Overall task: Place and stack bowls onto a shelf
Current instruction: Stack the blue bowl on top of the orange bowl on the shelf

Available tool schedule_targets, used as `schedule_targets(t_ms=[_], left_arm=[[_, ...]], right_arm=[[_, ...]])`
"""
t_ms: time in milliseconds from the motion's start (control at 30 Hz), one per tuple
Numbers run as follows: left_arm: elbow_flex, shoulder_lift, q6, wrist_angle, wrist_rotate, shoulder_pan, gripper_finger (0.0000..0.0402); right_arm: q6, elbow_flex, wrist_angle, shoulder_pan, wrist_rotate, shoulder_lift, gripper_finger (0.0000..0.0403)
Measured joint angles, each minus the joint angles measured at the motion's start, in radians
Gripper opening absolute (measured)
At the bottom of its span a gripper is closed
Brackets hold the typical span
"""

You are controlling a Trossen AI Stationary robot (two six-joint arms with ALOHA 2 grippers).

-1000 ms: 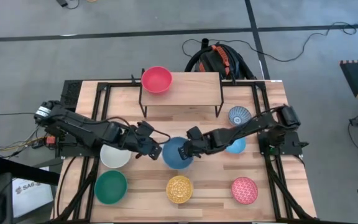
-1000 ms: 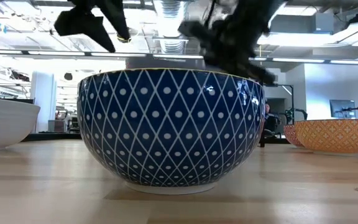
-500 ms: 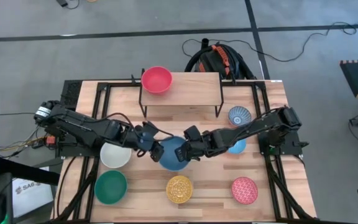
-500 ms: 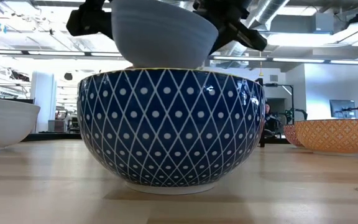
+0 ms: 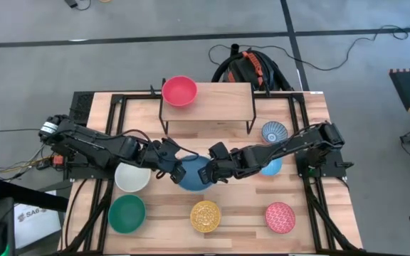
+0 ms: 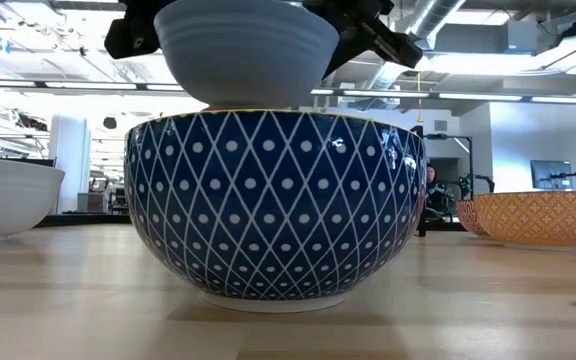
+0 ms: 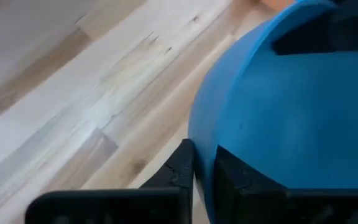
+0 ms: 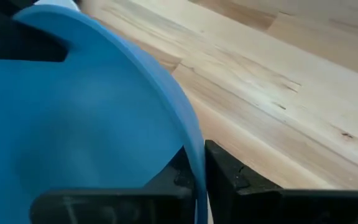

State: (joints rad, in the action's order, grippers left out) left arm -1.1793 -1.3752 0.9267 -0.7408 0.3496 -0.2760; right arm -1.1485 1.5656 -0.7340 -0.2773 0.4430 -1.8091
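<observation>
The plain blue bowl [image 5: 193,175] hangs above the table's middle, upright, seen in the low view [image 6: 246,55] over a nearer bowl. My left gripper [image 5: 172,168] is shut on its left rim and my right gripper [image 5: 215,171] on its right rim. The shelf [image 5: 212,99] stands at the far middle, and an orange-red bowl [image 5: 179,91] rests on top, on the plank's left end. My left gripper pinches the bowl's left rim [image 7: 197,140], one finger inside the bowl and one outside. It comes from the table's left, slanting down. My right gripper pinches the opposite rim [image 8: 192,140], one finger inside and one outside, reaching in from the table's right. The bowl hangs upright between them, clear of the table.
On the table stand a white bowl [image 5: 132,177], a teal-green bowl [image 5: 127,213], a yellow-patterned bowl [image 5: 206,216] with a dark blue diamond outside [image 6: 273,200], a pink-red bowl [image 5: 280,217], a blue-and-white bowl [image 5: 274,131] and a light blue bowl [image 5: 270,168] under the right arm.
My right gripper has lifted the blue bowl off the table and carried it a little toward the table's left. My left gripper, open a second ago, has met the bowl's left rim and shut on it.
</observation>
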Motion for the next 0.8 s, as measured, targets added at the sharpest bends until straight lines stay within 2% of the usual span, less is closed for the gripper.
schedule_targets(t_ms=[133, 333, 433, 567, 667, 800], left_arm=[[0.002, -0.001, -0.045, -0.017, -0.002, 0.006, 0.0002], [-0.015, 0.031, -0.107, -0.074, -0.031, 0.046, 0.0001], [-0.061, 0.063, -0.159, -0.120, -0.033, 0.088, 0.0001], [-0.159, 0.094, -0.239, -0.223, -0.029, 0.182, 0.0002], [-0.243, 0.101, -0.278, -0.296, 0.049, 0.274, 0.0001], [-0.359, 0.098, -0.364, -0.280, 0.050, 0.417, 0.0001]], right_arm=[[0.036, 0.009, 0.020, 0.010, -0.032, 0.004, 0.0088], [0.081, 0.014, -0.039, 0.032, -0.050, 0.101, 0.0208], [0.082, 0.013, -0.075, 0.042, -0.029, 0.173, 0.0254], [0.106, 0.011, -0.129, 0.058, -0.002, 0.270, 0.0271], [0.125, 0.010, -0.190, 0.072, 0.006, 0.323, 0.0273], [0.151, 0.010, -0.246, 0.083, 0.015, 0.365, 0.0273]])
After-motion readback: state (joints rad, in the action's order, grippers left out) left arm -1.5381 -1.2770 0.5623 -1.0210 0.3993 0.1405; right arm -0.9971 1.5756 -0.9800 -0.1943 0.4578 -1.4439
